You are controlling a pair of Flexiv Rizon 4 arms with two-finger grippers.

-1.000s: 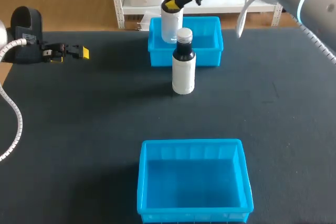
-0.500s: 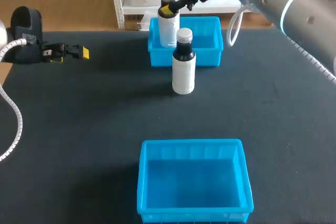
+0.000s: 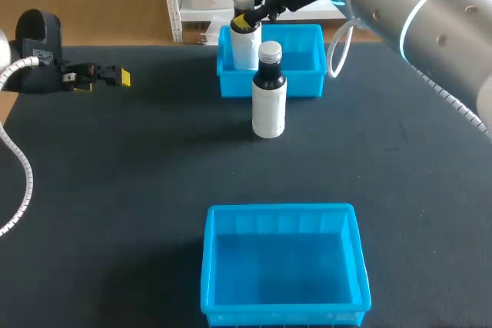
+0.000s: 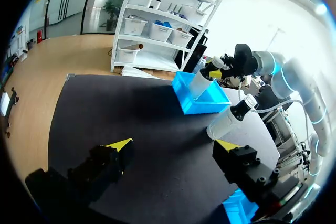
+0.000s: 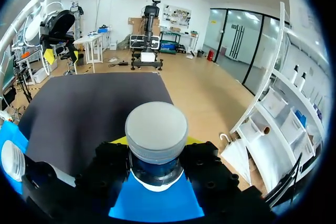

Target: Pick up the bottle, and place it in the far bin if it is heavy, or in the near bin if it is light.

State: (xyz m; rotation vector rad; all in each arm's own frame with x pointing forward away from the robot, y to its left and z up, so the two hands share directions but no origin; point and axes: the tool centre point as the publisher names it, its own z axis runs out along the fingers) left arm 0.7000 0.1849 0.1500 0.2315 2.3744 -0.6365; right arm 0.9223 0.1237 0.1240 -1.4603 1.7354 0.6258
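My right gripper [image 3: 250,16] is shut on the neck of a white bottle [image 3: 245,44] with a grey cap, held upright in the left part of the far blue bin [image 3: 300,82]. The bin's front wall hides the bottle's base. In the right wrist view its cap [image 5: 156,124] sits between the yellow tips of my right gripper [image 5: 156,148], with the far bin [image 5: 157,205] beneath. A second white bottle [image 3: 269,97] with a dark neck stands on the table just in front of that bin. My left gripper [image 3: 109,76] rests open at the far left, holding nothing.
The near blue bin [image 3: 280,213] sits at the table's front edge. In the left wrist view my left gripper [image 4: 173,145] looks toward the far bin [image 4: 197,103] and the standing bottle [image 4: 228,121] across the dark mat [image 3: 138,190].
My right arm has carried the held bottle a little to the left over the far bin, and more of the arm has swung into view. The left arm has not moved.
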